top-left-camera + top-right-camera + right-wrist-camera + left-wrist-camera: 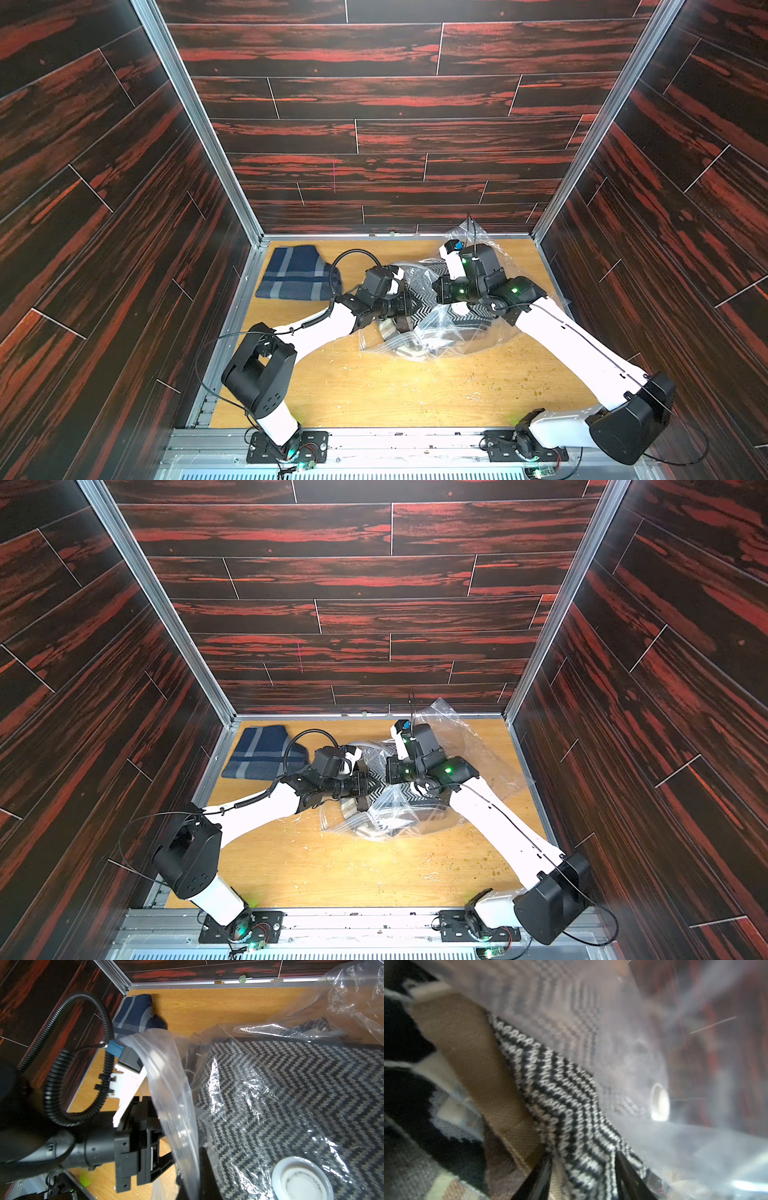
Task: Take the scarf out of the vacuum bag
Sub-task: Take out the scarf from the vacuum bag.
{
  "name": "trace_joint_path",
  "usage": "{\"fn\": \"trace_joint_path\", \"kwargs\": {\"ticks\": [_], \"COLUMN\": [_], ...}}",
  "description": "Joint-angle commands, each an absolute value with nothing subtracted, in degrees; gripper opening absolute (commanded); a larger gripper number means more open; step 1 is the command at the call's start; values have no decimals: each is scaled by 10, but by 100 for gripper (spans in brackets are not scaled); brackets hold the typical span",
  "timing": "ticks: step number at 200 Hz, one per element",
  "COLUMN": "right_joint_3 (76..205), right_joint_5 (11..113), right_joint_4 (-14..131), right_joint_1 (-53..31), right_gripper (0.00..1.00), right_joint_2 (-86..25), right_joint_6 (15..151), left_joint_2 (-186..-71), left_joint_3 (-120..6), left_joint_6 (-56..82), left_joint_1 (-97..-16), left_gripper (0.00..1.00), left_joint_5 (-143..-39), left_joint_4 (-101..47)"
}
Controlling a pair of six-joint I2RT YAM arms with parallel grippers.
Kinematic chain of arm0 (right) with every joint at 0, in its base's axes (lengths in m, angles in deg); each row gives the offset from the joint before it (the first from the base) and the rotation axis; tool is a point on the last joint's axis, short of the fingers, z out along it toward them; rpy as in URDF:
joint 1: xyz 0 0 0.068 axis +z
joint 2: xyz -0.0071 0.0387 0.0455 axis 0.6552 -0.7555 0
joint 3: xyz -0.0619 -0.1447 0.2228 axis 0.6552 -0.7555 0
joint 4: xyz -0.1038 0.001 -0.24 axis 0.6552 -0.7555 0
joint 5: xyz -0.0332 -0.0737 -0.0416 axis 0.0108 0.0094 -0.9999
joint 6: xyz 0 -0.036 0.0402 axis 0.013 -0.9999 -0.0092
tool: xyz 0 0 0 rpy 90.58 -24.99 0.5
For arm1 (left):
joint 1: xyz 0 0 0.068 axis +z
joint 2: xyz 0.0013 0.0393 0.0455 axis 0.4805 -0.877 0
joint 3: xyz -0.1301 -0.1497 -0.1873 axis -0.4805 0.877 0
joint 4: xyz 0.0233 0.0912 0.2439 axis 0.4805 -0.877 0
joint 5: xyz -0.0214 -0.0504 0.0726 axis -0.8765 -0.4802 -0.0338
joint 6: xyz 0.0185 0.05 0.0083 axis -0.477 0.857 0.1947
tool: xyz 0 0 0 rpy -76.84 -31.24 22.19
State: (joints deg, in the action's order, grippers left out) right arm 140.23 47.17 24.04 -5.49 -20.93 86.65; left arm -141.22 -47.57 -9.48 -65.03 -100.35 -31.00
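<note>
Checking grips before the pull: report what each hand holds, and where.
Right hand: vacuum bag, by its zip-seal edge. Left hand: open, astride the chevron scarf, gripping nothing.

Two white-and-black arms
Green lights (515,289) glowed on the right arm (561,332); a ribbed black cable (107,1020) looped off the left arm (316,328).

No text, label, brand, number or sign is showing legibly in any view; the vacuum bag (172,1093), its white valve disc (301,1182) and the black arm housings (266,374) are carrying nothing that can be read.
</note>
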Motion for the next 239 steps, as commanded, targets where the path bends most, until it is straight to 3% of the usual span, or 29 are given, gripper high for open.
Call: {"fn": "trace_joint_path", "kwargs": {"ticks": [1,99,128,167,179,191,239], "right_joint_3": [1396,1402,1400,1400,1400,1401,1405], "right_joint_5": [463,461,460,465,465,463,452], "right_joint_4": [234,229,230,237,238,238,239], "right_joint_1": [-60,-60,-61,-61,-61,-61,-63], "right_gripper": [0,0,0,0,0,0,0], "right_joint_2": [-189,-195,-195,-199,-199,-198,-201], "right_joint_6": [869,873,874,875,876,875,880], "left_joint_2": [-1426,-1489,-1483,-1519,-1527,-1523,-1472], "left_joint_3": [-493,-520,-510,-531,-532,-530,-538], "left_joint_6": [-79,-114,-133,-126,-133,-134,-94], "left_joint_1": [-648,-640,-643,-645,-646,-647,-649], "left_gripper": [53,50,45,45,32,0,0], "left_joint_5": [-992,-1038,-1077,-1086,-1095,-1095,-1072], "left_joint_4": [-327,-264,-209,-241,-234,-230,-263]}}
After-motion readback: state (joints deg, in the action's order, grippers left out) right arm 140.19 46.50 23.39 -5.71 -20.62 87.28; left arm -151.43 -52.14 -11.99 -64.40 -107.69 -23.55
